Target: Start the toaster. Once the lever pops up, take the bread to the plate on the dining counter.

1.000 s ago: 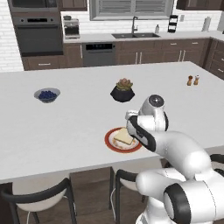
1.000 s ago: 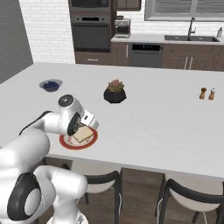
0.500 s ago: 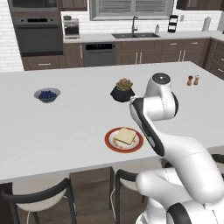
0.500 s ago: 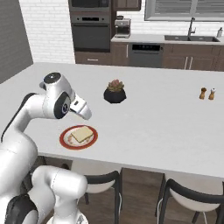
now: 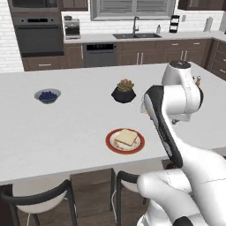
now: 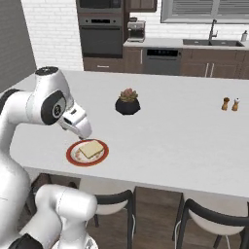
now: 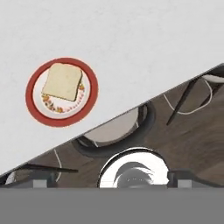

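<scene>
The bread (image 5: pixel 126 137) lies flat on the plate (image 5: pixel 115 144), a red-rimmed round plate near the front edge of the white dining counter (image 5: pixel 66 128). In the right base view the bread (image 6: pixel 91 149) and the plate (image 6: pixel 74 156) sit just below my gripper (image 6: pixel 87 135), which shows just past the plate's far edge, raised well above the counter. The hand view looks down on the bread (image 7: pixel 62 82) and the plate (image 7: pixel 35 107) at upper left. There my gripper (image 7: pixel 113 180) stands open and holds nothing, its tips wide apart. The toaster is out of view.
A black pot with a plant (image 5: pixel 124 91) stands mid-counter and a bowl of blue berries (image 5: pixel 47 95) at the left. Salt and pepper shakers (image 6: pixel 230 104) stand at the right. Dark stools (image 6: pixel 214 214) are tucked under the counter's front edge.
My arm has risen from the plate and drawn back toward the counter's front edge. The bread stays on the plate. The gripper has stayed open.
</scene>
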